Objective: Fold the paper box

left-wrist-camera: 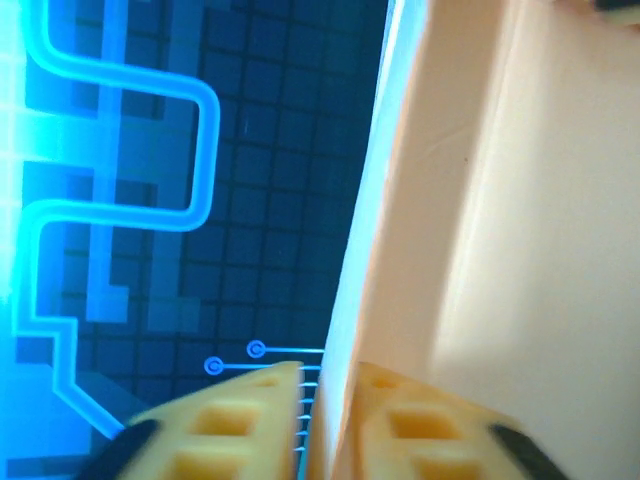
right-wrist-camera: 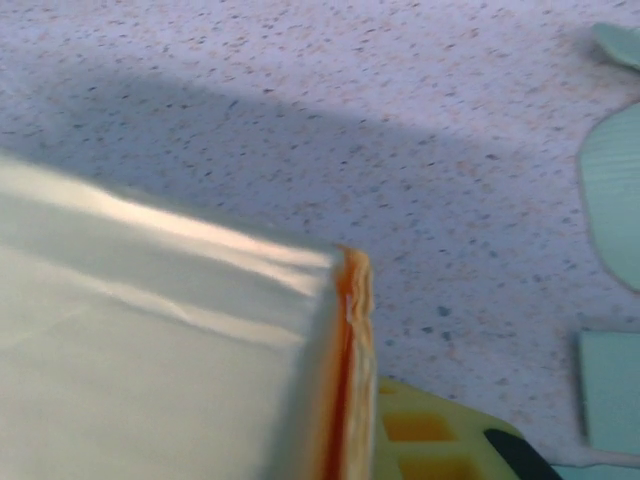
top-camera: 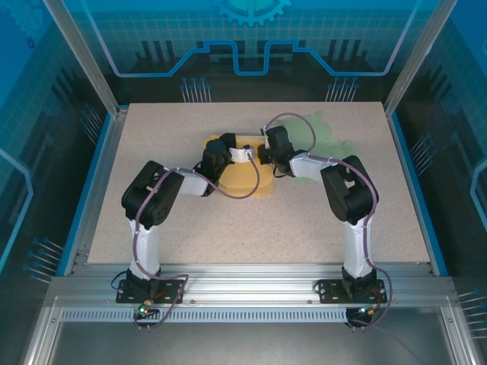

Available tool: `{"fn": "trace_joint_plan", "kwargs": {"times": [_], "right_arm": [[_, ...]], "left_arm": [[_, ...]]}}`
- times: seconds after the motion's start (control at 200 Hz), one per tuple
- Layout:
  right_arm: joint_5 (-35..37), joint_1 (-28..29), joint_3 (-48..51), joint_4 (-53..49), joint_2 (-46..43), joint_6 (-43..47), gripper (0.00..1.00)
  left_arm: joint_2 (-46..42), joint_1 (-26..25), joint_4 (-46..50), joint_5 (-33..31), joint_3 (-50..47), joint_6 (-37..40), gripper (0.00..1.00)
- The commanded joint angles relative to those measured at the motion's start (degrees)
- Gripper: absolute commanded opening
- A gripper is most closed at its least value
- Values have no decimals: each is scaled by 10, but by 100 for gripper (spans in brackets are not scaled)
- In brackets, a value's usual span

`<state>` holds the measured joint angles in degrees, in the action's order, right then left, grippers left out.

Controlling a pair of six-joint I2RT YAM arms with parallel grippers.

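A: Starting at the left, where do we stand with our left end effector (left-wrist-camera: 325,415)?

B: In the left wrist view we see its two yellow fingers (left-wrist-camera: 225,430) close together at the bottom of the frame. A pale wall of the paper box (top-camera: 240,181) runs up between them, and we read that as the fingers opening around the wall.

A: And the box itself?

B: From above it lies in the middle of the counter (top-camera: 190,236), yellow, just below where both arms meet. We judge we are mid-fold, with one wall up and the box not yet closed.

A: Moving right, what about our right end effector (top-camera: 257,154)?

B: It sits at the box's right edge, just beside the left one. In the right wrist view a glossy panel with an orange edge covers the lower left of the frame, and one yellow finger (right-wrist-camera: 425,440) shows to its right. The other finger is hidden behind the panel, so we cannot tell whether it grips or merely rests there.

A: Further right?

B: Pale green sheets (top-camera: 323,144) lie on the counter, apart from the box.

A: So what does our next move call for?

B: We think the right end effector must close on its edge of the box while the left one opens and moves away. That grip should be gentle, so the thin paper doesn't buckle.
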<state>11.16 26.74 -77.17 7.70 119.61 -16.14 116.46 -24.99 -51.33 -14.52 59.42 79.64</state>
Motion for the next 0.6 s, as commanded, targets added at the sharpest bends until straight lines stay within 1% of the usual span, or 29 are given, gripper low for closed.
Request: {"fn": "trace_joint_plan", "kwargs": {"times": [0.0,0.045,0.085,0.13,0.14,0.225,0.3,0.345,0.415,0.46,0.495,0.535,0.595], "right_arm": [[46,7,18,12,-29,16,15],[46,7,23,15,-32,16,14],[46,7,29,20,-35,16,13],[44,8,36,28,-40,18,13],[43,9,37,29,-41,18,13],[41,9,47,36,-47,17,10],[43,9,53,36,-51,13,10],[44,9,57,34,-54,9,10],[42,9,66,36,-59,3,9],[40,9,72,37,-64,1,9],[38,9,76,39,-66,0,9],[36,9,80,39,-69,-2,9],[33,9,83,36,-72,-7,8]], "left_arm": [[-57,-11,-9,7,-7,-72,44],[-76,-16,4,5,-8,-91,58],[-94,-21,15,4,-11,-102,75],[-115,-28,24,1,-16,-118,96],[-120,-30,27,-1,-16,-122,98],[-173,-44,68,-15,-21,-182,99],[-223,-52,121,-41,-21,-269,99],[-254,-53,156,-63,-22,-334,99],[-303,-53,219,-107,-20,-456,99],[-330,-51,274,-136,-13,-533,99],[-349,-47,325,-147,-5,-594,99],[-364,-36,391,-143,11,-664,99],[-374,-7,503,-114,47,-774,99]]}}
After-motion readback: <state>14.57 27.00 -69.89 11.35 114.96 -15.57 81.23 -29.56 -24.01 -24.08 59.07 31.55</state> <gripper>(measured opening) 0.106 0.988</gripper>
